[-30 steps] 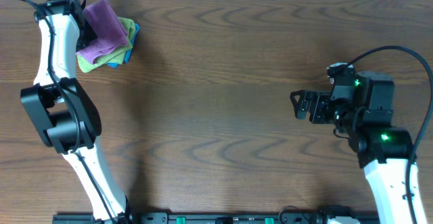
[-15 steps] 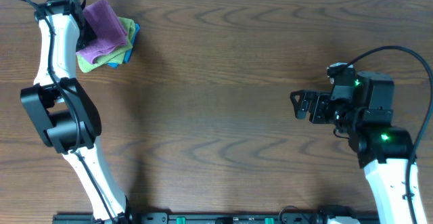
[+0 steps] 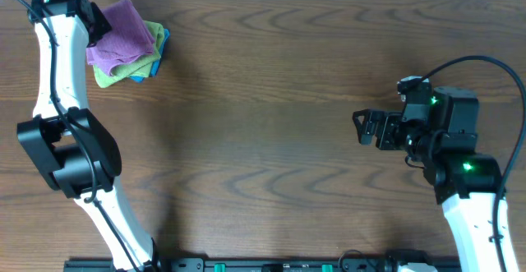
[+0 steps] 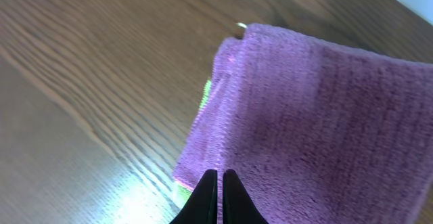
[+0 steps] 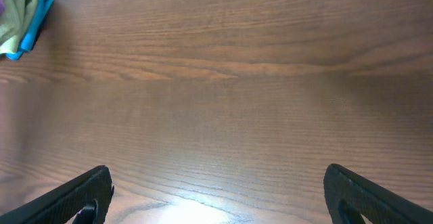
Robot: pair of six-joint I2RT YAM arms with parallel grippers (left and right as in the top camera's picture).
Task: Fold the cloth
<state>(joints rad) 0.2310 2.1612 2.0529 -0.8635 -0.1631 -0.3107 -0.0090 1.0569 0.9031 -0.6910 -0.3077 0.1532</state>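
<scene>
Left hand (image 4: 218, 178): upper left of the overhead frame, right at the left edge of the purple cloth (image 3: 123, 32). In your left wrist view its two dark fingers (image 4: 206, 198) are pressed together, tip against tip, with nothing visible between them. The tips sit over the near edge of the cloth; I cannot tell whether they touch the fabric.

Purple cloth: folded, lying flat on top of a small stack in the upper left corner of the bench (image 3: 263, 99). It fills the right half of the left wrist view, nap visible and one corner pointing up-frame.

Under it is a green cloth (image 3: 115, 75), which shows along the lower left edge of the stack, and a blue cloth (image 3: 162, 39), which peeks out on the right side. Both also appear in the far upper left of the right wrist view, bunched.

Right hand (image 3: 362, 127): right side of the overhead frame, well apart from the stack, pointing left. It is released, with its fingers (image 5: 81, 193) spread wide at the bottom corners of its wrist view and only bare bench between them.
</scene>
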